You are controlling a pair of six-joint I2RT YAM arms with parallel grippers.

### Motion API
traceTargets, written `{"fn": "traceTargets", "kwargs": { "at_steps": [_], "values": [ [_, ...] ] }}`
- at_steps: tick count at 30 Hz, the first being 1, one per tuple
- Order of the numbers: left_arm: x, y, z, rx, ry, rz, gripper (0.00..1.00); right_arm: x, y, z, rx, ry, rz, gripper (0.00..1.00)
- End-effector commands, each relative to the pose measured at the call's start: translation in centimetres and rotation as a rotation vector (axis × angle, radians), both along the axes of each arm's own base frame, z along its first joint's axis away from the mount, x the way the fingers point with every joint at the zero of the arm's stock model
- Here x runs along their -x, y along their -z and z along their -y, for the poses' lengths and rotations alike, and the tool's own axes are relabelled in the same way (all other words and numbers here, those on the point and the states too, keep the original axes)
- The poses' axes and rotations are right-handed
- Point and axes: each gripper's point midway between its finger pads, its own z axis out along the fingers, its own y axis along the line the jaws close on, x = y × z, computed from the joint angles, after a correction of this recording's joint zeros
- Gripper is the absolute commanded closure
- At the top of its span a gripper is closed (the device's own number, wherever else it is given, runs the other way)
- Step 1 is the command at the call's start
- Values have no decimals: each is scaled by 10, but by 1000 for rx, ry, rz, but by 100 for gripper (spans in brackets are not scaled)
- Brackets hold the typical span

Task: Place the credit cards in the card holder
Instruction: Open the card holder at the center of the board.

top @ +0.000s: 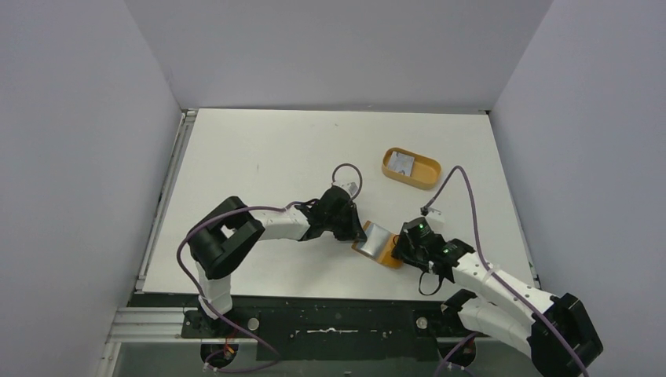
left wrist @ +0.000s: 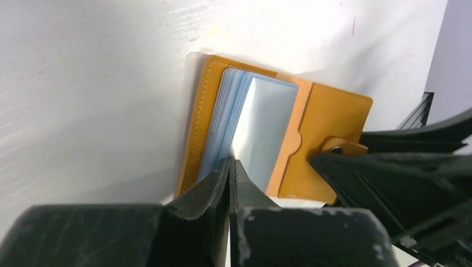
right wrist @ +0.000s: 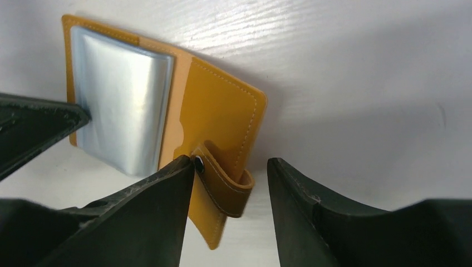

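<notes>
The card holder [top: 379, 244] lies open on the table between my two grippers, orange-tan with grey-blue clear sleeves [left wrist: 261, 128] fanned on its left half. My left gripper [left wrist: 231, 161] is shut, its tips against the near edge of the sleeves; I cannot tell whether a sleeve is pinched. My right gripper [right wrist: 231, 160] is open around the snap tab [right wrist: 228, 189], with the left finger [right wrist: 167, 189] touching the snap and the right finger apart from it. One pale credit card [top: 401, 162] lies in the orange oval tray [top: 424, 174] farther back.
The orange tray sits behind and to the right of the wallet. Purple cables [top: 459, 184] loop over the table near both arms. Grey walls close in the table on three sides.
</notes>
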Motion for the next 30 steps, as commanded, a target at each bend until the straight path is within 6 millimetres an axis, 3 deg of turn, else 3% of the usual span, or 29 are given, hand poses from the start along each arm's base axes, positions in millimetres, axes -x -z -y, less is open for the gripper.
{"fn": "traceTargets", "kwargs": {
  "at_steps": [1, 10, 14, 17, 20, 26, 30],
  "values": [
    [-12, 1, 7, -6, -3, 25, 100, 0, -32, 6, 73, -4, 55, 48],
    [-9, 22, -5, -83, -22, 1, 100, -2, -103, -15, 87, -122, 191, 40],
    [-8, 25, -7, -93, -31, -8, 100, -3, -114, -47, 1, -225, 203, 49],
    [-7, 27, -8, -96, -37, -15, 100, -4, -105, -63, -37, -252, 171, 64],
    [-7, 27, -8, -93, -36, -19, 100, -7, -88, -63, -19, -225, 140, 77],
    [-5, 14, -9, -60, -31, -12, 100, -5, -22, -31, 67, -149, -11, 82],
    [-7, -4, -14, -22, -33, 8, 98, -8, -1, -14, 90, -109, -47, 83]
  ]
}}
